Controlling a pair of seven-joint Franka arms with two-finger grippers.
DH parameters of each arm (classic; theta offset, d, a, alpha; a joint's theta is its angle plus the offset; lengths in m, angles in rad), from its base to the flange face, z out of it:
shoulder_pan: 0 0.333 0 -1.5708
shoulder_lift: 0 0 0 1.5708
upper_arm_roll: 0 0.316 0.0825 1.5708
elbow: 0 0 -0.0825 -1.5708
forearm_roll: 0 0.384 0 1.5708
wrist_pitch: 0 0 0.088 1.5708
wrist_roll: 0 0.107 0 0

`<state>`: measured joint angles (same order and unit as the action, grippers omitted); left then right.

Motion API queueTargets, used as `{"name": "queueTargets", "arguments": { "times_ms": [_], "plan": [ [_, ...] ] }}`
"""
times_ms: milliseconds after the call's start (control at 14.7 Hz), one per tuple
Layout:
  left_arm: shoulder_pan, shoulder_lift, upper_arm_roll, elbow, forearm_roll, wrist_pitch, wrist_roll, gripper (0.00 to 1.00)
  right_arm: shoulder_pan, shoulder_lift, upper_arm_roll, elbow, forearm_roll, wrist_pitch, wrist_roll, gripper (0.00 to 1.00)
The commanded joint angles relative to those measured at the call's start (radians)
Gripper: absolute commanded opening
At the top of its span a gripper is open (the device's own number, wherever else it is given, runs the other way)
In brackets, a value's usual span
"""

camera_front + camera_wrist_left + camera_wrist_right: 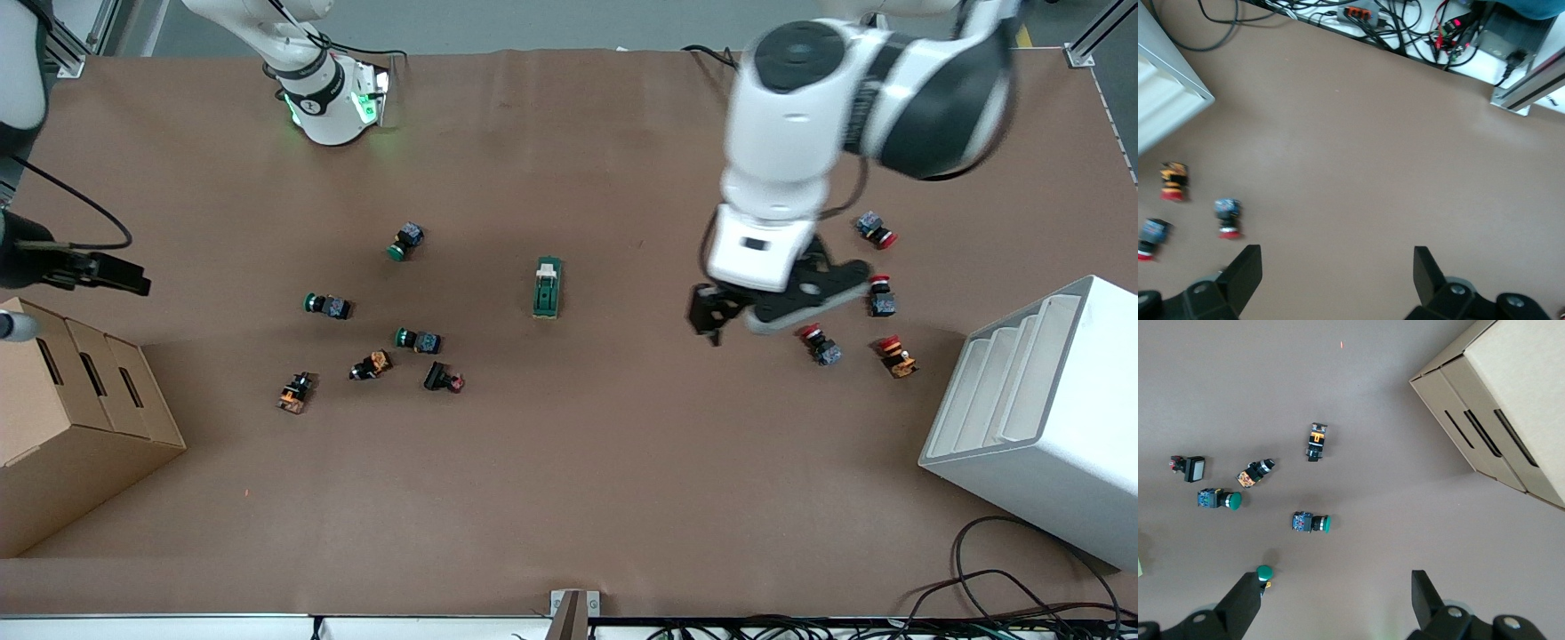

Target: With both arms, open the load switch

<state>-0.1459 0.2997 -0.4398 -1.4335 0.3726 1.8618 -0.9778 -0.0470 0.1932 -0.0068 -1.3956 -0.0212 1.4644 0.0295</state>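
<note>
Load switch [547,287] mid-table, untouched, long axis pointing toward the front camera. Left gripper [731,320] hovering closest – fingers spread, empty. Right gripper [1337,600] also spread, above the green-capped buttons [1310,522].

The load switch, a small elongated dark green rectangular block with a cream-white handle piece [548,286], lies flat near the middle of the brown desk [569,480], touched by nothing. Its long axis runs from the robots' bases toward the front camera, with the pale handle at the end toward the bases.

The left arm, white with black joint bands [827,116], reaches out over the desk toward its own end, and its black two-fingered gripper [711,324] hangs with fingers spread, apart from the switch.

The right arm's black gripper [1336,603] is also spread wide, above the desk near green-capped push buttons.
</note>
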Motion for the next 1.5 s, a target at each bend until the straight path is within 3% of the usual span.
{"name": "queueTargets", "arguments": {
  "times_ms": [0, 204, 476, 749, 953, 1429],
  "plan": [
    [0.063, -0.056, -0.007, 0.001, -0.072, -0.068, 0.172, 1.00, -0.007, 0.000, 0.018, 0.043, -0.016, -0.030, 0.004, 1.00],
    [0.111, -0.115, 0.010, -0.002, -0.115, -0.144, 0.324, 1.00, -0.002, 0.008, 0.022, 0.058, -0.022, -0.030, 0.001, 1.00],
    [0.097, -0.191, 0.192, -0.012, -0.311, -0.206, 0.554, 1.00, -0.002, 0.008, 0.024, 0.064, -0.006, -0.030, -0.006, 1.00],
    [0.074, -0.234, 0.295, -0.018, -0.333, -0.280, 0.760, 1.00, 0.053, 0.008, 0.027, 0.064, -0.011, -0.033, 0.006, 1.00],
    [0.074, -0.295, 0.355, -0.085, -0.391, -0.300, 0.829, 1.00, 0.049, 0.008, 0.025, 0.063, -0.003, -0.113, 0.006, 1.00],
    [0.078, -0.436, 0.365, -0.257, -0.405, -0.299, 0.887, 1.00, 0.041, -0.044, 0.018, 0.026, -0.009, -0.107, 0.004, 1.00]
  ]
}}
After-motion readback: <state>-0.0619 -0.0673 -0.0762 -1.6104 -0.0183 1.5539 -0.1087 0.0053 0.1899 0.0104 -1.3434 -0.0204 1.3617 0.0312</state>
